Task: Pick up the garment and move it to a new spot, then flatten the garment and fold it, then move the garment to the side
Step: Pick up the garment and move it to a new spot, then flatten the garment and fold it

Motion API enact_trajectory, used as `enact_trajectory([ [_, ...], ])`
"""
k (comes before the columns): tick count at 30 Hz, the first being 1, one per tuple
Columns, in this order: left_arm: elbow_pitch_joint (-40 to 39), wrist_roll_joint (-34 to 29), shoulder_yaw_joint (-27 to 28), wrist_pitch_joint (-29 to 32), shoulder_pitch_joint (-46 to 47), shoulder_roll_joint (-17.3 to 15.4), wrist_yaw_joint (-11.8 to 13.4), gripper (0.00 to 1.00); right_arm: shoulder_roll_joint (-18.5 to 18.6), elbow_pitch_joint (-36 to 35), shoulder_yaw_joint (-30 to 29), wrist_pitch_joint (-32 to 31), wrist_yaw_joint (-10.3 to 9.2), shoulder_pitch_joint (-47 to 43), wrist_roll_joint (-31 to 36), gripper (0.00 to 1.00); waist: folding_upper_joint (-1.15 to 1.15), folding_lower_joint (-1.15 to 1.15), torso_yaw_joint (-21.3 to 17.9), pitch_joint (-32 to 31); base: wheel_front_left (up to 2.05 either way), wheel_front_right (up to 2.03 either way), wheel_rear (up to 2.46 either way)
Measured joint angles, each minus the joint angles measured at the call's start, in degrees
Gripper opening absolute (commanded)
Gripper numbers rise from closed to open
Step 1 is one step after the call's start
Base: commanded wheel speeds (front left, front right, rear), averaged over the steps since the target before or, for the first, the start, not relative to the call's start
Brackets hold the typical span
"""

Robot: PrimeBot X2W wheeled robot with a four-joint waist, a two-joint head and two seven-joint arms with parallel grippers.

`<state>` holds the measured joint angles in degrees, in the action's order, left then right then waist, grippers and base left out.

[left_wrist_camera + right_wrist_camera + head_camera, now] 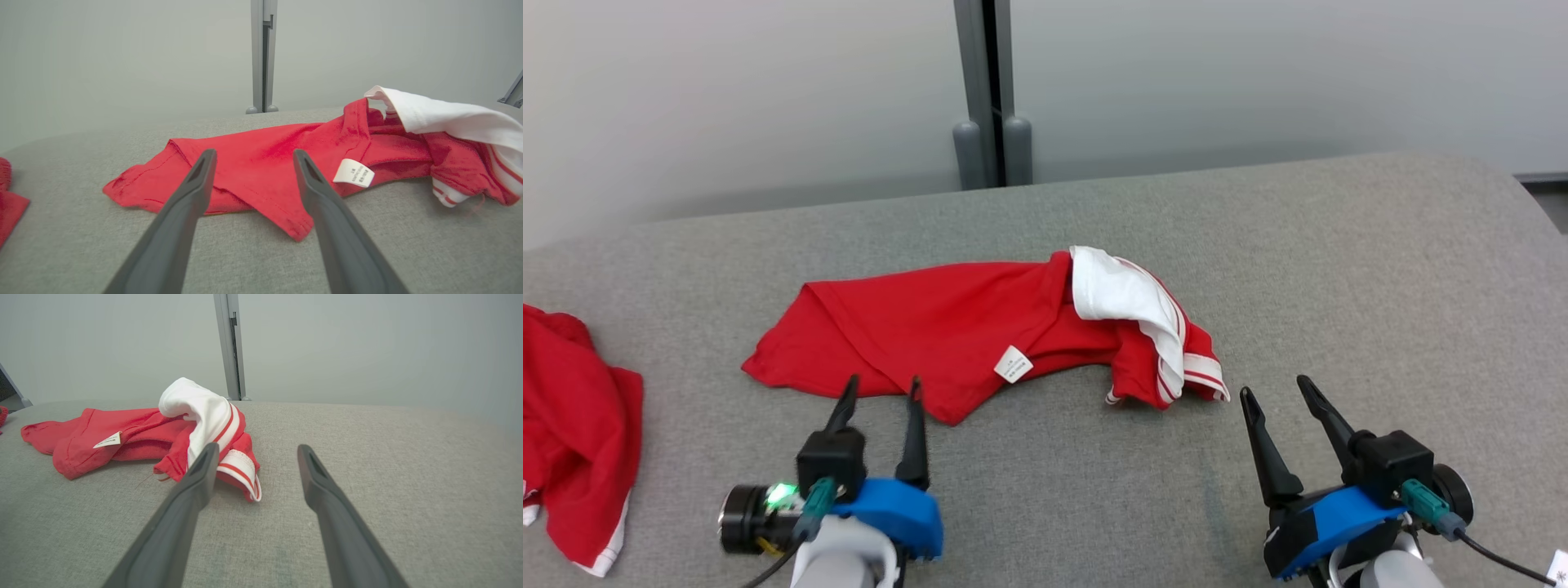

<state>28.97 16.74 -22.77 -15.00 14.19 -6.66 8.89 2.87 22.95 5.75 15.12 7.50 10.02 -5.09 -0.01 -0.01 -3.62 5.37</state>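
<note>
Both arms reach forward, low and side by side. The left gripper (884, 384) and the right gripper (1274, 387) each hold their two dark fingers spread wide, tips pointing ahead.

Right pincer (257, 449) spread wide, empty, low over grey bench (388, 449). Red garment (130, 426) crumpled at view's left, white striped part bunched on top. White tag (108, 440) showing on red cloth.
</note>
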Motion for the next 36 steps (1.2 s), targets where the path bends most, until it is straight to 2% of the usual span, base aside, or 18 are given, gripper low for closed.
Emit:
enact_trajectory([
  [2,-0.88,-0.44,1.37,-0.01,-1.50,-0.15,0.19,1.00,0.01,0.10,0.07,0.00,0.00,-0.32,0.01,1.00,0.00,0.00,0.27,-0.55,0.00,0.00,0.00],
  [4,-2.69,-1.01,5.21,-0.05,-6.32,-0.12,0.67,1.00,0.00,0.32,0.10,0.00,0.00,-1.29,0.02,1.00,0.00,0.00,0.82,-2.07,0.00,0.00,0.00],
  [13,-5.66,-4.50,10.12,-0.05,-12.68,1.70,-2.14,1.00,0.01,0.31,-0.33,0.00,0.00,-3.27,0.11,1.00,0.00,0.00,1.93,-4.11,0.00,0.00,0.00],
  [19,-4.12,-5.14,9.06,-0.05,-11.76,3.08,-7.55,1.00,-0.01,-0.09,0.66,0.00,0.00,-2.85,0.44,1.00,0.00,0.01,0.73,-2.01,0.00,0.00,0.00],
  [25,-0.67,-3.93,8.21,-0.05,-8.09,3.64,-10.50,1.00,-0.01,-0.75,0.30,0.00,0.00,-1.16,0.58,1.00,0.01,0.02,-1.35,1.85,0.00,0.00,0.00],
  [36,4.94,1.40,8.49,-0.05,-1.80,3.78,-12.46,1.00,0.02,-1.64,-0.55,0.00,0.00,1.64,0.68,1.00,0.02,0.02,-5.07,7.88,0.00,0.00,0.00],
])
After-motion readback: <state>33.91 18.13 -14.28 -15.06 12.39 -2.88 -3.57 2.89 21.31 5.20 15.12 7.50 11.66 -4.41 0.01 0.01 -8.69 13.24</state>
